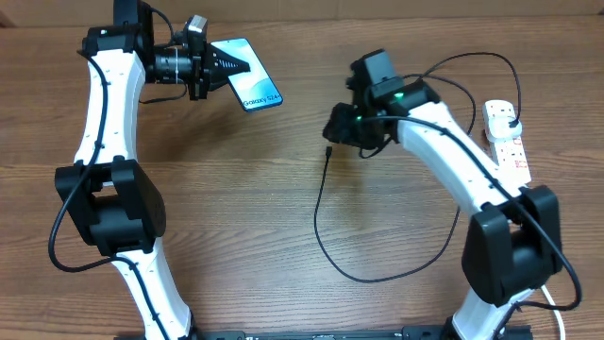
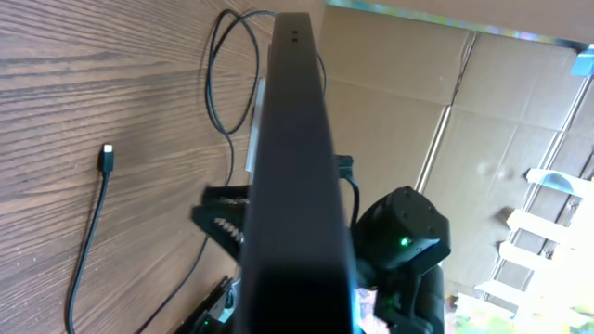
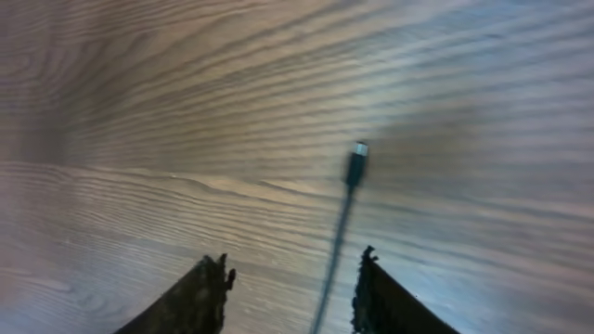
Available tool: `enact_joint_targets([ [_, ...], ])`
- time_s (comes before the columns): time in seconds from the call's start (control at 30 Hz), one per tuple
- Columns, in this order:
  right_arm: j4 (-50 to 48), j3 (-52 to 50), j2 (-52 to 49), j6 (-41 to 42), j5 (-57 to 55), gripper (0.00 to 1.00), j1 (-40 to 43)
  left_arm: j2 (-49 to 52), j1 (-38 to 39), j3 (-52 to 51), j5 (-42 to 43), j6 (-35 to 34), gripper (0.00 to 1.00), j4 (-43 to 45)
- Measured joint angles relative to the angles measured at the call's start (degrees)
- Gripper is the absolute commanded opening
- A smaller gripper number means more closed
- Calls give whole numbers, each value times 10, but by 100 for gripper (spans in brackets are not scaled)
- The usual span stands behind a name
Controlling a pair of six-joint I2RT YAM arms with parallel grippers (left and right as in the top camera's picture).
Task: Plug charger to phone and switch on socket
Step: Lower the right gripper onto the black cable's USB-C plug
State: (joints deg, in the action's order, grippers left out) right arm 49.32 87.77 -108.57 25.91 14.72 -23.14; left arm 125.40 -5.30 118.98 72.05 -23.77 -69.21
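Left hand (image 1: 226, 68) grips phone (image 1: 255, 92) over wood-grain table (image 1: 236, 189), cardboard wall (image 2: 483, 102) beyond.

Blue-screened phone (image 1: 247, 85) tilted aloft, black charger (image 3: 354, 172) slack on table (image 1: 236, 208), white socket (image 1: 505, 142) far right

Charger (image 3: 340, 232) blurred, cut off below.

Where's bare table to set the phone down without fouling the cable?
The widest bare patch of table lies between the left arm and the charger loop, below the phone. A smaller strip sits between the phone and the right tool. Crowded: the right side, around the socket and right arm.
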Motion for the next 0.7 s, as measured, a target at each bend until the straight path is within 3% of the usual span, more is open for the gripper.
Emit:
enact_joint_targets([
  [0.23, -19, 0, -34, 31, 3, 31, -13, 0, -1, 0, 17, 0, 4, 0],
  [0.7, -73, -7, -110, 54, 2, 31, -13, 0, -38, 0, 23, 0, 4, 0],
])
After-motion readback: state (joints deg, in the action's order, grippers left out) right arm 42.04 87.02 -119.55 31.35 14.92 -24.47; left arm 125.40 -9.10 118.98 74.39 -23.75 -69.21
